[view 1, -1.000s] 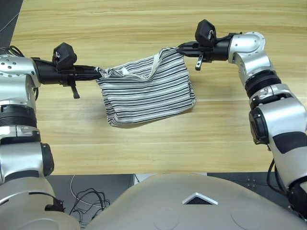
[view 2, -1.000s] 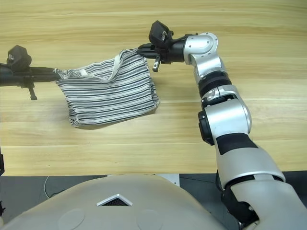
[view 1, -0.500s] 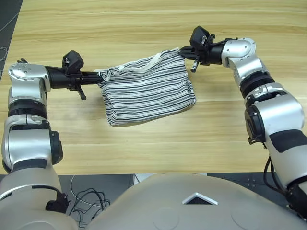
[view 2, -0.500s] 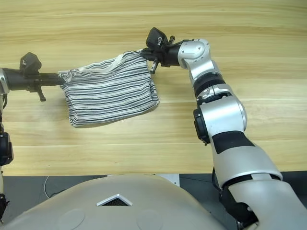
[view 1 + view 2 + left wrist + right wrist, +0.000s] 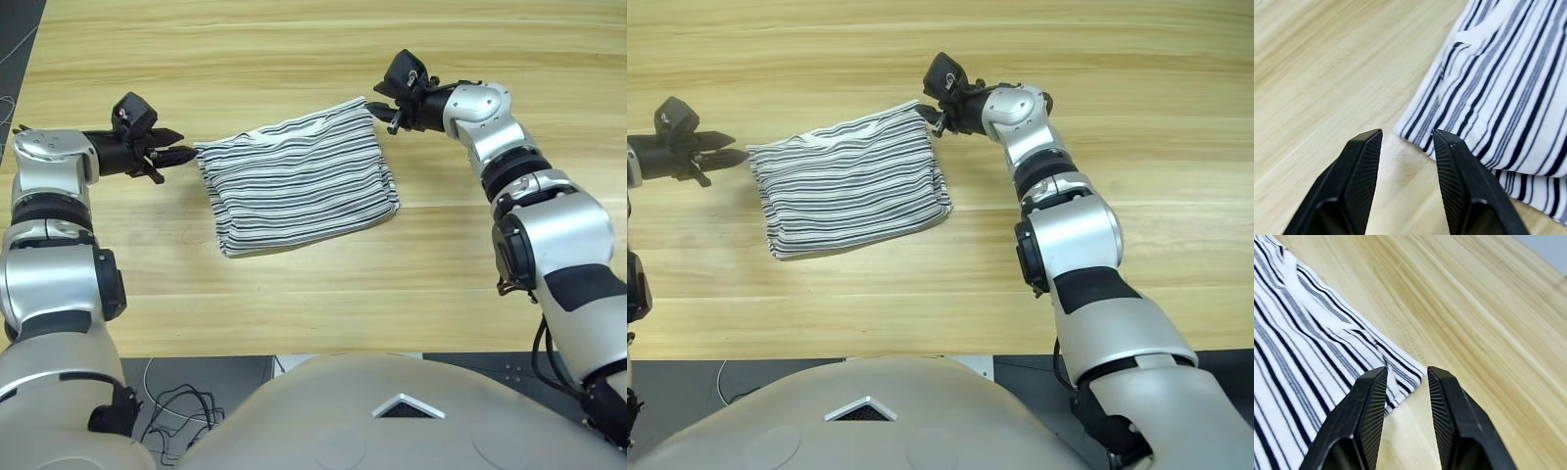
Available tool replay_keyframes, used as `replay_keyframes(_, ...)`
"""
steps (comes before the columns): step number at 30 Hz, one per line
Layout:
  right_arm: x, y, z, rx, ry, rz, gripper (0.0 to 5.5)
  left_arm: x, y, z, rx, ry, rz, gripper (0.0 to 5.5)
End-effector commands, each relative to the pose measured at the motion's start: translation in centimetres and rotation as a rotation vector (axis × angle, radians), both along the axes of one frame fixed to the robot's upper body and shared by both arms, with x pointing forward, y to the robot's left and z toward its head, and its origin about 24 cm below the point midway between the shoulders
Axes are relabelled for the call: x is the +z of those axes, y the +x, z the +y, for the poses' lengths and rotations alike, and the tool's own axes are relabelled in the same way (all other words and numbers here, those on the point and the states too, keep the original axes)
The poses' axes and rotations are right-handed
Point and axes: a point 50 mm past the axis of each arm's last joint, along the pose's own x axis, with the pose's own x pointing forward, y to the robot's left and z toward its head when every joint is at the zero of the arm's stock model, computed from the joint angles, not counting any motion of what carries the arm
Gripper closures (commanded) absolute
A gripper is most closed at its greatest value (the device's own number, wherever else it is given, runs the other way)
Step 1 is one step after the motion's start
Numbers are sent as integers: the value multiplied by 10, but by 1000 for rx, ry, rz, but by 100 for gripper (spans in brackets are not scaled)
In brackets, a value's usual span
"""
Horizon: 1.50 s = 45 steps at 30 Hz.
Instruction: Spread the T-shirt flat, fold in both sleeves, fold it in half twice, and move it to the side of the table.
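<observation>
The T-shirt point(image 5: 299, 188), white with dark stripes, lies folded into a compact rectangle in the middle of the wooden table point(image 5: 294, 294). My left gripper point(image 5: 184, 154) is open just off the shirt's far left corner, whose striped edge point(image 5: 1484, 98) lies in front of the black fingertips point(image 5: 1369, 147) without touching them. My right gripper point(image 5: 376, 108) is open at the far right corner; the corner of the cloth point(image 5: 1400, 377) sits between its fingers point(image 5: 1447, 387) on the table.
Bare wood surrounds the shirt on all sides, with wide free room toward the far edge and to the right point(image 5: 549, 59). The table's near edge point(image 5: 294, 352) runs in front of me, with cables on the floor below.
Both grippers have let go of the shirt's top corners. The raised edge has dropped flat onto the table, and my left arm has drawn slightly outward from the cloth.
</observation>
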Motion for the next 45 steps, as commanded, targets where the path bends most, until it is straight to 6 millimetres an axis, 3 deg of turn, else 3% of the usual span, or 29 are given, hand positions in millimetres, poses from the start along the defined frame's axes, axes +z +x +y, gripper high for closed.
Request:
replay_keyframes(1,22,7,6,42,71,-68,400,42,19,-18,-163,-72,-205,358)
replay_keyframes(4,19,1,13,125,96,-42,400,61,16,-58,-441,-135,-303,358)
replay_keyframes(8,1,-9,16,202,-7,-2,400,29,-6,-93,-621,-34,-204,358)
replay_keyframes(11,-13,-16,11,252,-142,4,400,2,-25,-99,-693,87,-99,358)
replay_keyframes(16,-30,-23,4,262,-252,36,400,-19,-35,-78,-703,337,-38,358)
replay_keyframes(18,-41,-27,-2,263,-337,54,400,-16,-26,-82,-743,518,-169,358)
replay_keyframes(21,-51,-33,-12,287,-416,73,400,-3,-15,-115,-865,637,-428,358)
replay_keyframes(27,-59,-56,-13,497,-311,151,400,-10,-5,-153,-1290,981,-879,358)
replay_keyframes(31,-60,-82,-14,680,-187,234,400,-14,11,-152,-1498,1201,-1132,358)
replay_keyframes(34,-46,-109,-26,747,-157,274,400,-14,23,-129,-1520,1293,-1154,358)
replay_keyframes(37,-33,-139,-20,776,-69,350,400,-21,22,-114,-1535,1278,-1245,358)
replay_keyframes(39,-31,-151,-5,778,22,393,400,-25,13,-125,-1572,1170,-1396,358)
replay_keyframes(45,-28,-147,24,698,204,433,400,-20,4,-149,-1542,958,-1667,358)
